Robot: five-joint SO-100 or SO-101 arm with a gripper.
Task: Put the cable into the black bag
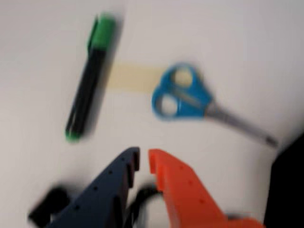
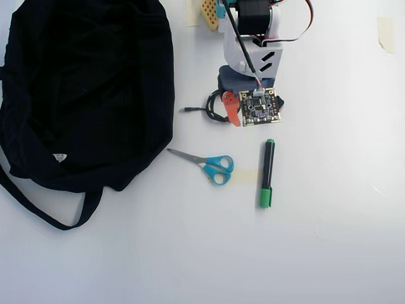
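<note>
I see my tool (image 1: 144, 164) with its jaws slightly apart, gripping nothing, directly over the cable (image 2: 212, 107). The cable lies on the surface (image 2: 329, 253) just right of the black bag (image 2: 82, 88) in the overhead view.

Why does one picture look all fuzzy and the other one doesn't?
The wrist view is blurry all over: the scissors, the green marker and the hand all have soft, smeared edges. The overhead view is sharp and evenly lit, with only faint shadows; the black bag looks so dark its folds barely show.
</note>
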